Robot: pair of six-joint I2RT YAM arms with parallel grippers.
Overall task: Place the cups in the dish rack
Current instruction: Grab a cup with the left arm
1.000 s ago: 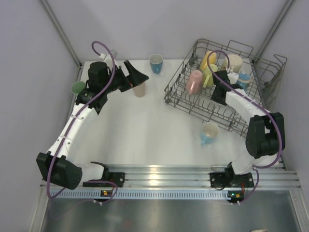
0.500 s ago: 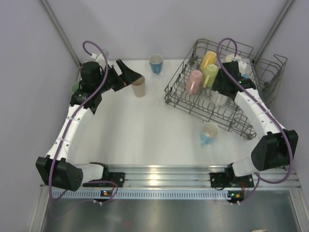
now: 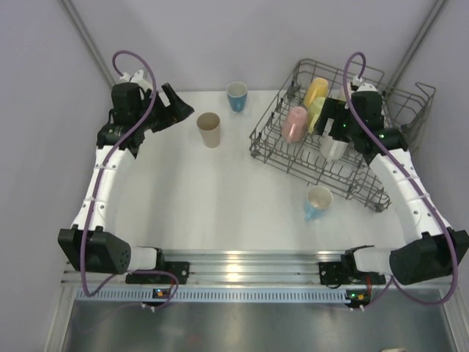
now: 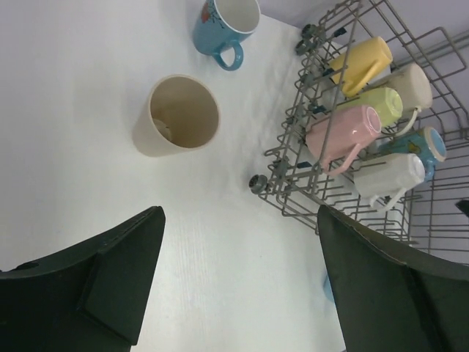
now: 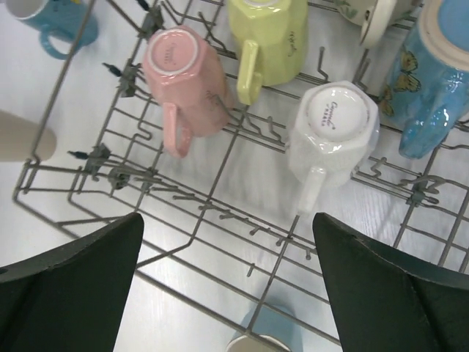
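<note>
A large grey wire dish rack (image 3: 293, 165) with upright tines sits at the far right corner of the white table (image 3: 220, 198), set at an angle to the edges. 6 cups lie in it: a pink mug (image 5: 183, 77), a lime green mug (image 5: 267, 37), a white faceted mug (image 5: 333, 128), a light blue butterfly-print mug (image 5: 432, 95), a yellow cup (image 4: 363, 62) and a cream cup (image 4: 410, 84). 4 more stand on the table: a beige handleless tumbler (image 3: 209, 130) near the far edge, left of the middle; a blue mug (image 3: 237, 95) at the middle of the far edge; a green cup at the left edge, now hidden by the left arm; and a light blue mug with a cream inside (image 3: 317, 200) just beside the rack's near side. The left gripper (image 3: 176, 110) hangs near the far left corner, apart from the tumbler, jaws spread and empty. The right gripper (image 5: 227, 293) hangs over the rack above the white mug, jaws wide apart and holding nothing.
</note>
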